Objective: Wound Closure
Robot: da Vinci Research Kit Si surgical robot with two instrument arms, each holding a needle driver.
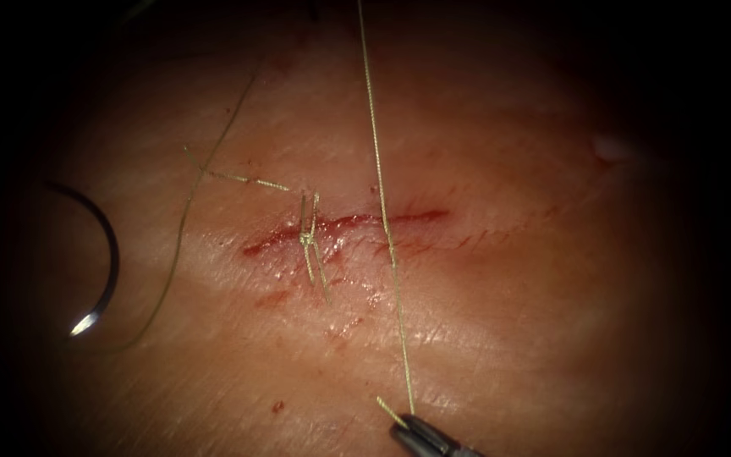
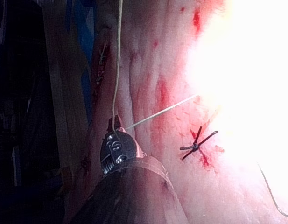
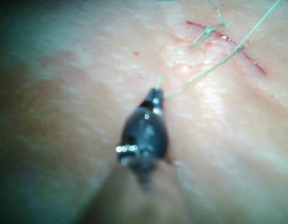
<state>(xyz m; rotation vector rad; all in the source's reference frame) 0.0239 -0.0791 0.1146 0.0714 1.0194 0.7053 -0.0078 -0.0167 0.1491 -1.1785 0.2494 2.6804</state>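
**Endoscope view.**
- Item one: the needle point(image 1: 116, 258). It lies loose on the tissue point(image 1: 509, 322), well to the left of the cut point(image 1: 416, 217). Neither tool holds it and it is not in the tissue. We judge it light, stiff and slippery, best gripped on the body of its curve and away from the bright tip.
- Item two: the thread point(image 1: 374, 127). It runs taut from the top edge, across the cut, down to the right tool point(image 1: 420, 430), whose jaws are clenched on it. A short tail sticks out past the jaws. We judge the thread fine and limp, strong along its length and easily frayed where it is pinched.
- Item three: one tied stitch point(image 1: 308, 239), with cut ends, across the cut left of the taut strand.
- Item four: the tissue, which we judge soft, wet and easily torn.
- Containers: we enter none. The cut is the nearest thing to one, and it holds red fluid point(image 1: 272, 298), which is also smeared just below it.

**Left wrist view.**
- The left tool point(image 2: 116, 125) has its jaws closed on the thread point(image 2: 118, 70).
- One strand runs away from the jaws, and another runs across to the tissue point(image 2: 153, 56).
- The tied stitch point(image 2: 195, 146) sits nearby, apart from the tool.

**Right wrist view.**
- The right tool point(image 3: 155, 98) is gripping the thread point(image 3: 204, 74) close to its end, with the short tail standing above the jaws.
- The strand leads off to the cut point(image 3: 246, 53) and passes beside the tied stitch point(image 3: 207, 31).
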